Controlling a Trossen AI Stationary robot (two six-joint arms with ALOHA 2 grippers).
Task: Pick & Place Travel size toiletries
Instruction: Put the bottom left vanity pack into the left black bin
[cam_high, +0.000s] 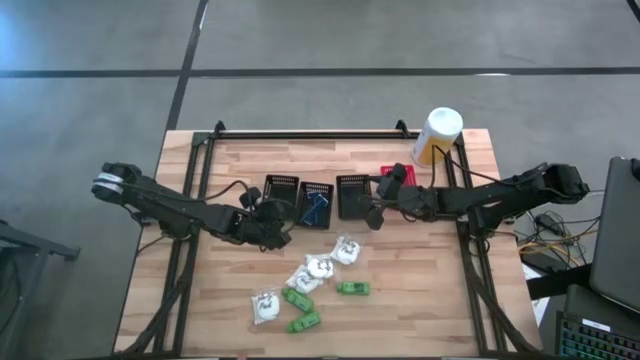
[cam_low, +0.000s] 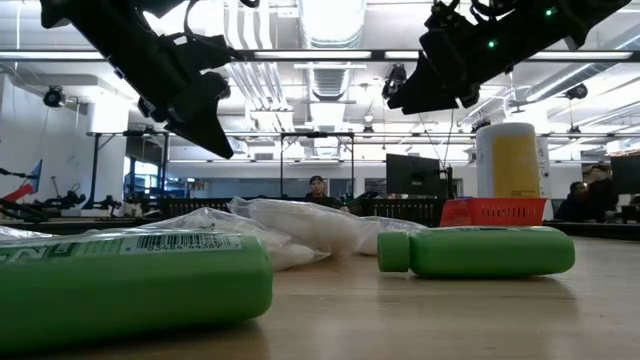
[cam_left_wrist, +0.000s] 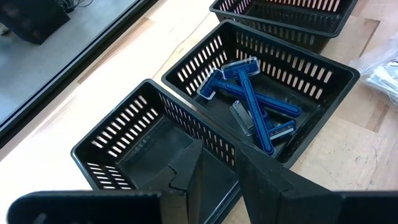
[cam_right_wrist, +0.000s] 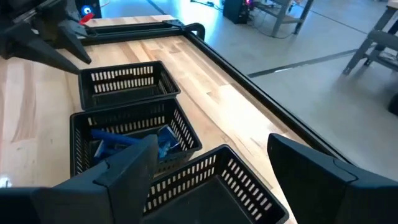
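Now, from my remote seat:

Left gripper (cam_high: 268, 222): centre-left of the high view, hanging over the leftmost black basket (cam_high: 281, 190); fingers stand slightly apart with nothing between them.

Right gripper (cam_high: 377, 214): centre-right, above the third black basket (cam_high: 353, 194); fingers spread wide, nothing held.

Middle basket (cam_high: 316, 201): already holds blue razors (cam_left_wrist: 249, 99).

Toiletries: loose on the table (cam_high: 420, 290) below the baskets, lower centre. White wrapped lumps (cam_high: 345, 249) lie near green bottles (cam_high: 352, 288).

Handling: I judge all of them light. The wrapped lumps look soft and crinkly, their film likely slippery, so I would pinch across the bulk, not the loose wrap. The green bottles look firmer and rounded; I would take them across the middle.
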